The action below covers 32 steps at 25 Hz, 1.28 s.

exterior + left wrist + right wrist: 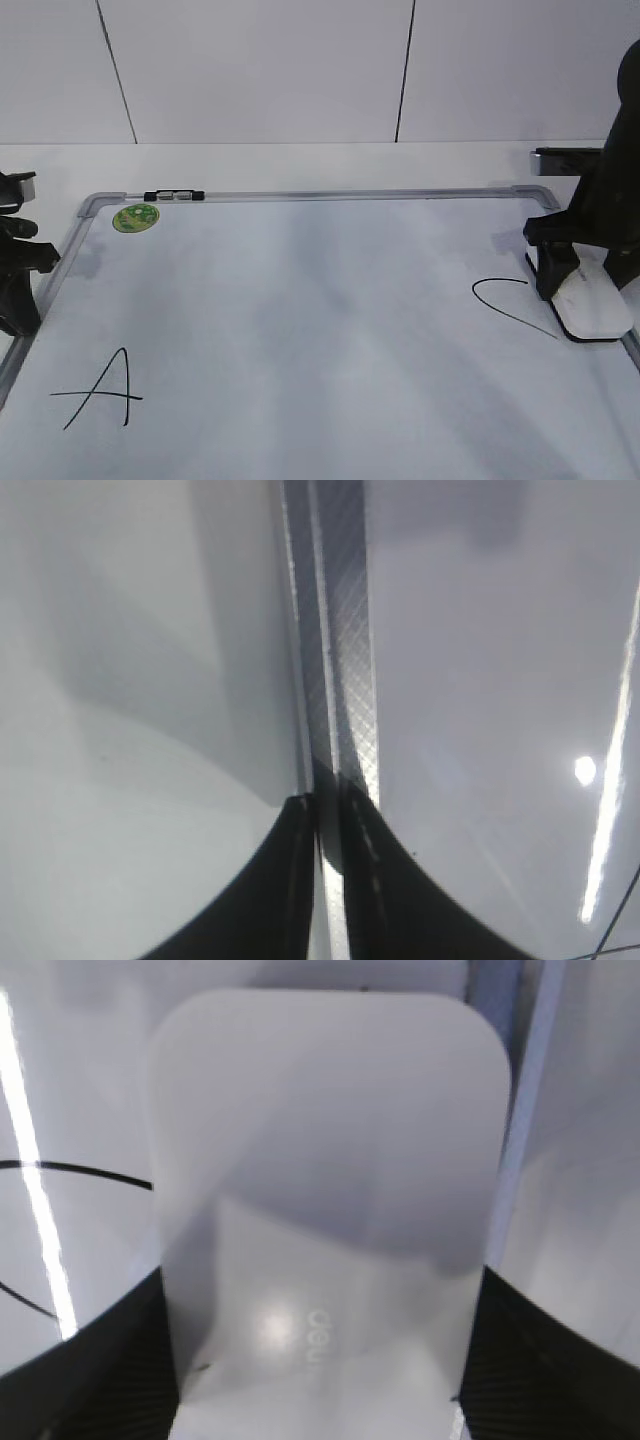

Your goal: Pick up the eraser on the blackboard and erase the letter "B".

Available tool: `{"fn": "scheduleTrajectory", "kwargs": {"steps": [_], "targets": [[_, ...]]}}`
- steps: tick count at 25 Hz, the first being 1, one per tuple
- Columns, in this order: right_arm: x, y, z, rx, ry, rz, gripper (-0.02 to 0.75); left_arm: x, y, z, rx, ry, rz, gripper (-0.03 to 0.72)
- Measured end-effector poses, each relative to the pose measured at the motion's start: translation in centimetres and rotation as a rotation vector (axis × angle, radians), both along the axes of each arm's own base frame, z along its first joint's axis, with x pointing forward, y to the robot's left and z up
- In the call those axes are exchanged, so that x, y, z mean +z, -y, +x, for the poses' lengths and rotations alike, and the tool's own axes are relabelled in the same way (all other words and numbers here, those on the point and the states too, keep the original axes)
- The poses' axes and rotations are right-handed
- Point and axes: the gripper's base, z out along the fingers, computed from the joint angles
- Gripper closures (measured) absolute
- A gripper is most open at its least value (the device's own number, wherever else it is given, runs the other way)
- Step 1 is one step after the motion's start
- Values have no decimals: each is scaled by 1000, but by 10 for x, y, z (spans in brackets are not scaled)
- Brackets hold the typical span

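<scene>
Right gripper [578, 285] straddles the eraser [597, 308] at the blackboard's [320, 195] right edge, fingers flanking its long sides, apparently gripping it. No letter "B" is visible on the board; only A [98, 398] and C [510, 303] show, so the middle already looks wiped. Left gripper [325, 810], nearly closed, idles far off.

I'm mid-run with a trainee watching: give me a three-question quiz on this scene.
1. True or false: the right gripper straddles the white rounded plastic eraser.
2. Which handwritten black letter sits nearest the eraser: (a) A, (b) C, (c) B?
3. What round object lies in the far-left corner of the grey-framed white blackboard?

Key: 1. true. 2. (b), the C; the A is at the opposite side, and no B is visible. 3. The green sticker.
</scene>
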Motion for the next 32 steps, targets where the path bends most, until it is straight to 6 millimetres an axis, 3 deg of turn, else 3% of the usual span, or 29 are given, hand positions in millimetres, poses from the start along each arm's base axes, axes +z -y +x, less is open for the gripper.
{"fn": "scheduleTrajectory", "kwargs": {"steps": [5, 11, 32], "targets": [[0, 0, 0, -5, 0, 0, 181, 0, 0, 0, 1, -1, -2, 639], [-3, 0, -1, -13, -23, 3, 94, 0, 0, 0, 3, -1, -5, 639], [38, -3, 18, -47, 65, 32, 110, 0, 0, 0, 4, -1, -5, 640]]}}
